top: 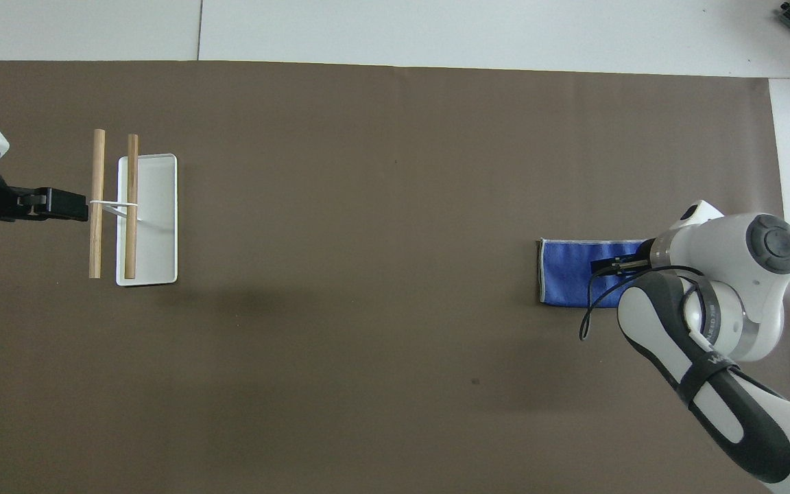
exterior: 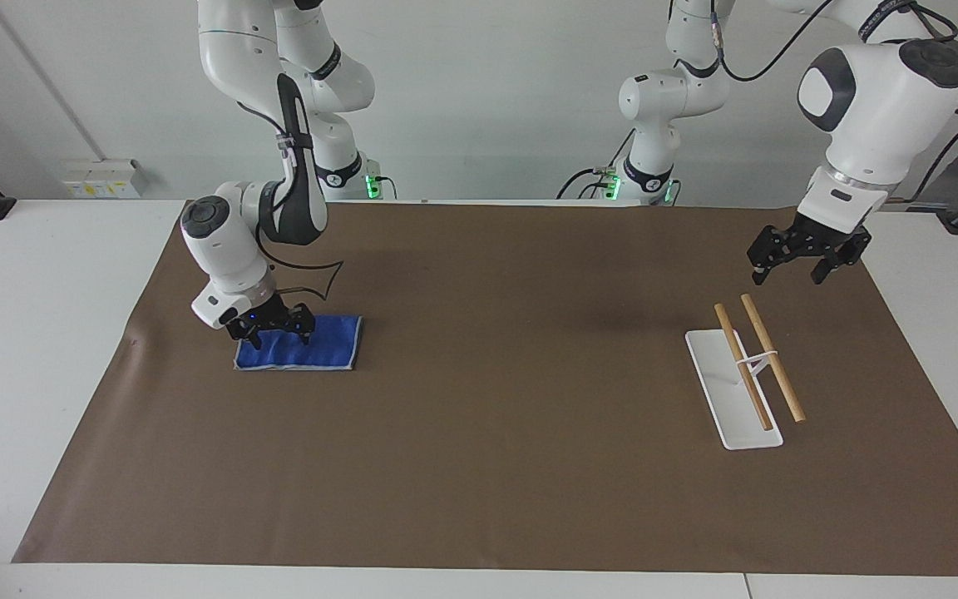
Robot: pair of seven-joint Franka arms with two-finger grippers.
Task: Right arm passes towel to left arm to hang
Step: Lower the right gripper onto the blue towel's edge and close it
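Towel [exterior: 303, 352] lay flat on the brown mat [exterior: 496, 466] toward the right arm's end of the table [exterior: 38, 349], a royal-blue rectangle with pale edging, and the right gripper [exterior: 271, 331] was down at it, fingers spread wide with their tips at the cloth around the middle of its width, nothing lifted, nothing pinched. In the overhead view the right arm [top: 724, 322] came in from the lower corner and covered the end of the towel nearest the table's edge, its black cable [top: 597, 302] looping off the wrist across the blue cloth. Over at the left arm's end, the towel rack [exterior: 741, 387] stood well apart from the towel: a white flat base carrying two wooden bars side by side on a thin white frame, the bars running away from the robots. The left gripper [exterior: 803, 264] hung in the air above the mat beside the middle of the rack's long side, its fingers spread and empty, touching neither bar. The left arm [exterior: 870, 108] waited there with its wrist pointing down. From above, the left gripper showed as a black shape just beside the outer wooden bar [top: 97, 204], level with the white crosspiece.
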